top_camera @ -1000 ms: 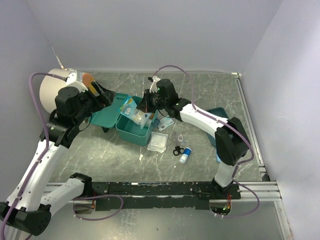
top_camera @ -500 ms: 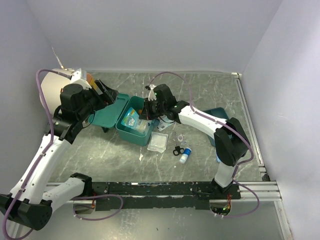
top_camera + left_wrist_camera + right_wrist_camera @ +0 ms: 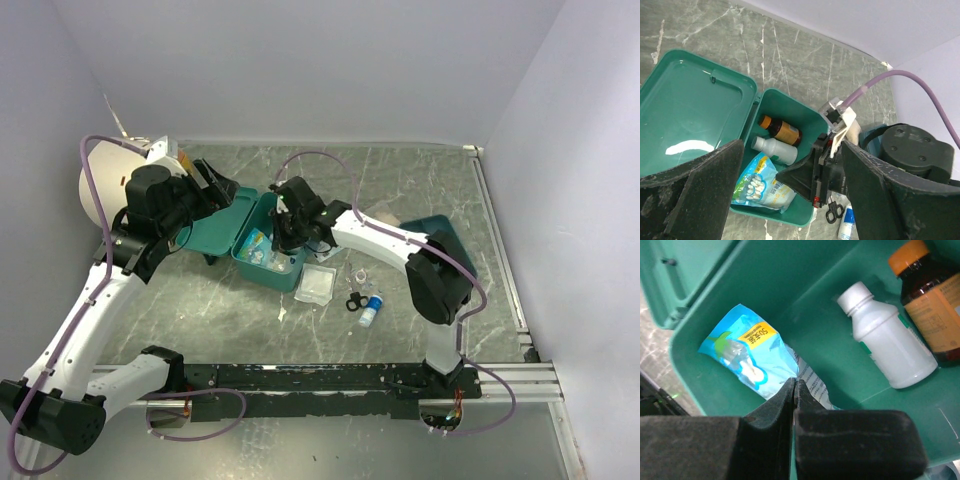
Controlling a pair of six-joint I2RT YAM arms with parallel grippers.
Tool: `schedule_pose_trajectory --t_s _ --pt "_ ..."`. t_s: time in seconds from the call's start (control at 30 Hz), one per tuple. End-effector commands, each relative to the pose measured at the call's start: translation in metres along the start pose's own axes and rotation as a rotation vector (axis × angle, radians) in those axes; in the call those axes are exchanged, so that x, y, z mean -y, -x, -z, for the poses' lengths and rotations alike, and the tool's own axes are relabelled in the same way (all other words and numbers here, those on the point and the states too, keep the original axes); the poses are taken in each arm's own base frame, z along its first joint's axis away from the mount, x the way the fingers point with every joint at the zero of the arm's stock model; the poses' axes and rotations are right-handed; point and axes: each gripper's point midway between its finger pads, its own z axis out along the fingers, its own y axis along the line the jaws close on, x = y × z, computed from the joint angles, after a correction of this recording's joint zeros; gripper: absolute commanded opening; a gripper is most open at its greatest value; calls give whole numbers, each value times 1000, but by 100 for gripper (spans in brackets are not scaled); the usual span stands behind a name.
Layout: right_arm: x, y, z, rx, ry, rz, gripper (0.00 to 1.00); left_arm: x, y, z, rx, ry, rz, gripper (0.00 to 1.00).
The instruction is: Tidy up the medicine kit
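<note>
The medicine kit (image 3: 262, 272) is found near the middle of the table with its lid (image 3: 695, 100) thrown open flat toward 9 o'clock, and its long axis is judged to run roughly from 1 o'clock to 7 o'clock in the overhead view. Inside, a brown bottle (image 3: 782, 131) and a white bottle (image 3: 774, 150) are laid side by side at the far end, and a blue packet (image 3: 747, 357) is placed at the near end, its length running from 10 o'clock to 4 o'clock in the right wrist view. The right gripper (image 3: 794, 387) is lowered into the box, and its fingers are pressed fully together at the 4 o'clock end of the packet – a thin edge appears to be pinched between them. The left gripper (image 3: 215, 188) is held above the lid, at 10 o'clock from the box body, with its fingers spread wide and nothing between them. The right arm is clearly the nearer one to the packet. It is judged that the packet only needs to be released and the fingers drawn straight up, so that the two bottles at 1 o'clock of the fingertips are not struck. A white sachet (image 3: 317, 284), scissors (image 3: 355, 300) and a small blue vial (image 3: 371, 310) are seen on the table at 4 o'clock from the kit – nearer to the right arm.
</note>
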Motion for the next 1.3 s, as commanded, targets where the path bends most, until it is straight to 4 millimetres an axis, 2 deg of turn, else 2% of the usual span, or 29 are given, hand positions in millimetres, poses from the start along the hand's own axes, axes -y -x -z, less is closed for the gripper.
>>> schedule_pose_trajectory --t_s 0.0,0.1,0.33,0.4,0.53,0.57,0.67,0.77,0.9,1.2,1.27 --pt "15 -6 -4 -27 -104 11 0 13 11 2 31 -47 -22 90" --pt "18 -7 -11 -28 -121 31 0 13 10 0 26 -48 -20 90" --pt "9 -11 -28 -54 -93 129 0 11 9 -4 17 -43 -28 90" --pt "15 -15 -36 -76 -119 152 0 11 9 -4 17 -38 -31 90" --pt "21 -12 -41 -82 -158 188 0 11 9 -7 15 -39 -29 90" --pt "20 -10 -42 -81 -161 191 4 11 9 -8 13 -37 -31 90" --pt "18 -2 -38 -72 -172 183 30 12 10 -9 13 -33 -36 90" --pt "12 12 -29 -38 -175 160 40 11 11 -9 12 -27 -41 90" --pt "3 14 -27 -39 -140 144 41 9 14 -8 25 -13 -39 90" --pt "-9 -9 -53 -112 -34 153 34 -3 27 4 94 59 -30 90" --pt "-5 -15 -62 -132 -39 154 33 -3 27 4 92 61 -29 90"
